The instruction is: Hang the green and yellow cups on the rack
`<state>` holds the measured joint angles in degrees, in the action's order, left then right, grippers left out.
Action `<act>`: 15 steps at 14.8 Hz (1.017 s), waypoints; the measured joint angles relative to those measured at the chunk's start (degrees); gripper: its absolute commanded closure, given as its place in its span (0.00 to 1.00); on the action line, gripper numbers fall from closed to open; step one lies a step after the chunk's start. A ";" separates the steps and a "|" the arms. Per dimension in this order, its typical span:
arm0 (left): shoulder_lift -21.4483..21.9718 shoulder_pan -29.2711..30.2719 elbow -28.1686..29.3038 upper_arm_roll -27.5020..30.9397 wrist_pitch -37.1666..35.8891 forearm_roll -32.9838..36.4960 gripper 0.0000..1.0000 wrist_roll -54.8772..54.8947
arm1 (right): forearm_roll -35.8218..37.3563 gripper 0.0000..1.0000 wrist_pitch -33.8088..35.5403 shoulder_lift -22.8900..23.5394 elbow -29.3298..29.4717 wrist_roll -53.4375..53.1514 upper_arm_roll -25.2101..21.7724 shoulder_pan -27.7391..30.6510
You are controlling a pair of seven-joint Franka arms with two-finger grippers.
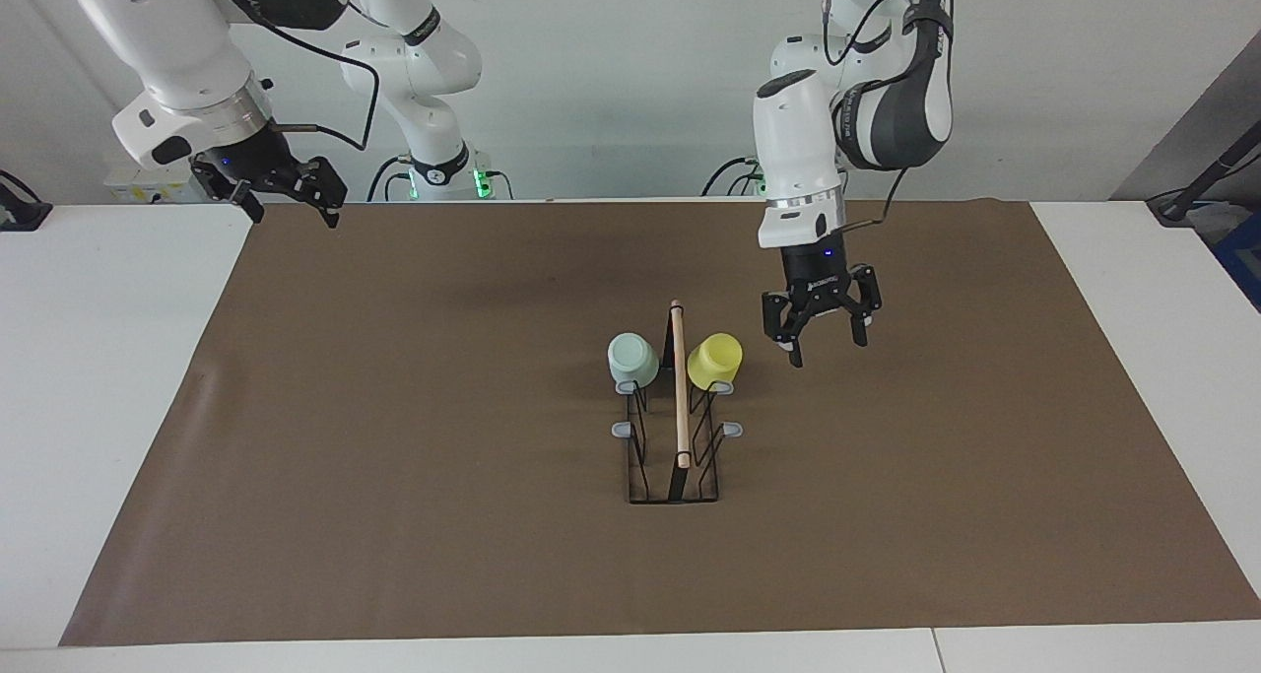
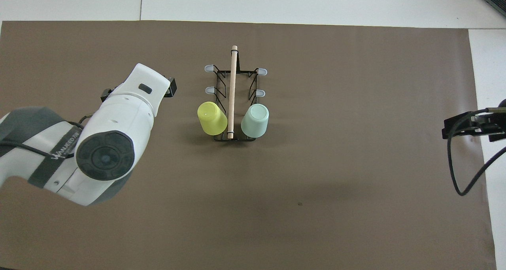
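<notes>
- Your right arm's black two-finger tool (image 1: 286,195) hangs with its fingers spread, holding nothing, over the edge of the brown paper sheet (image 1: 394,476) at the right arm's end of the white bench (image 1: 108,377); this arm waits.
- You see a plain pale wall at the top of the facing view and a cable trailing from the right arm.
- The brown sheet covers most of the bench, with white margins showing around it.
- The pale mint green tapered plastic cup (image 1: 632,360) sits upside down on a peg of the black wire rack with the light wooden rod handle (image 1: 678,397), on the rack's side toward the right arm.
- The bright yellow tapered plastic cup (image 1: 715,361) hangs on the matching peg on the side toward the left arm.
- Both cups occupy the pegs nearest the robots; the other grey-tipped pegs (image 2: 208,68) are bare.
- Your left arm's black tool (image 1: 823,343) hovers well above the sheet, some way off from the yellow cup, fingers wide apart, gripping nothing.
</notes>
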<state>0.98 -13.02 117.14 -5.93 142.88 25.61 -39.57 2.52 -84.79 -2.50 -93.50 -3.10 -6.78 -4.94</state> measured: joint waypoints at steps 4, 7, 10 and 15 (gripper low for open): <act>2.01 0.40 -1.63 4.41 -7.56 -15.18 0.00 22.54 | 0.00 0.00 0.00 0.00 0.00 0.00 0.00 0.00; 2.35 3.49 -8.18 5.35 -20.15 -25.24 0.00 36.69 | 0.00 0.00 0.00 0.00 0.00 0.00 0.00 0.00; 2.35 7.71 -16.40 5.54 -35.81 -27.33 0.00 47.45 | 0.00 0.00 0.00 0.00 0.00 0.00 0.00 0.00; 1.89 9.66 -23.98 5.49 -47.30 -27.37 0.00 50.05 | 0.00 0.00 0.00 0.00 0.00 0.00 0.00 0.00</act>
<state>2.87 -3.36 93.16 -0.43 95.59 -1.76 10.48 2.52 -84.79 -2.50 -93.50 -3.10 -6.78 -4.94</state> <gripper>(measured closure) 0.000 0.000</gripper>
